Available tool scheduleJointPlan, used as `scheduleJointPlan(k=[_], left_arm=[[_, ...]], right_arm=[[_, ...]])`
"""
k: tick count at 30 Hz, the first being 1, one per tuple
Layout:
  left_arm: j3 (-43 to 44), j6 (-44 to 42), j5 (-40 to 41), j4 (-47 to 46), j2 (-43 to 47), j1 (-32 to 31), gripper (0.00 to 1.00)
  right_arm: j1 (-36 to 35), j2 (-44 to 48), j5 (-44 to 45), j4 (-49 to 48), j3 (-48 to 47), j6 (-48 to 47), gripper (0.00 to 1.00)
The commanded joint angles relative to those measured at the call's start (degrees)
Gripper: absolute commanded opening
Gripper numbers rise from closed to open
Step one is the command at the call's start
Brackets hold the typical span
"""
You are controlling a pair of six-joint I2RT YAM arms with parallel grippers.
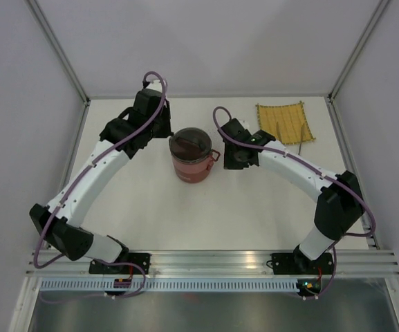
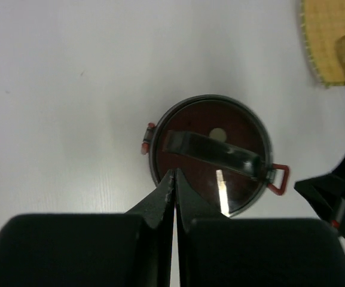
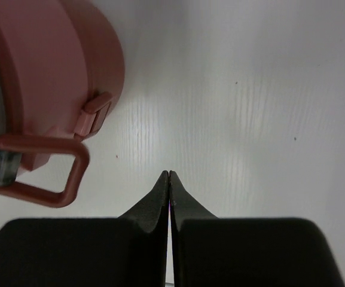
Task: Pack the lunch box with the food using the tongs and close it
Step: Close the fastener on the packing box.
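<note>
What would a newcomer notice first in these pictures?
The dark-red lunch box stands closed in the middle of the table. The left gripper and the right gripper flank it, both shut and empty. A yellow mat lies in the far right corner.
</note>
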State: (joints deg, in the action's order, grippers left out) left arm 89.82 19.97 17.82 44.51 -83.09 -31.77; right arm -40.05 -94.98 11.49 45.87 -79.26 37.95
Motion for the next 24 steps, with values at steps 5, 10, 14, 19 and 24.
scheduleJointPlan(k=[5, 10, 14, 19, 24], left_arm=[[0.45, -1.60, -13.25, -1.00, -1.20, -1.63, 0.03], [-4.39, -0.72, -15.45, -3.02, -1.99, -3.82, 0.03], [-7.20, -0.63, -16.51, -4.08, -3.57, -5.32, 0.03], [-10.36, -0.72, -12.47, -3.91, -9.10, -6.11, 0.03], [-12.56, -0.28, -9.57, -4.08, -11.48, -6.20, 0.03]], right_arm=[[6.39, 5.95, 0.99, -4.12, 2.18, 0.81, 0.01], [6.48, 4.54, 0.03, -4.56, 1.83, 0.45, 0.00], [6.57, 3.14, -1.73, -6.75, 1.74, 0.45, 0.01], [6.30, -1.34, -6.64, -10.26, -0.01, 2.21, 0.00], [4.64, -6.87, -5.60, -10.79, -2.73, 3.44, 0.01]])
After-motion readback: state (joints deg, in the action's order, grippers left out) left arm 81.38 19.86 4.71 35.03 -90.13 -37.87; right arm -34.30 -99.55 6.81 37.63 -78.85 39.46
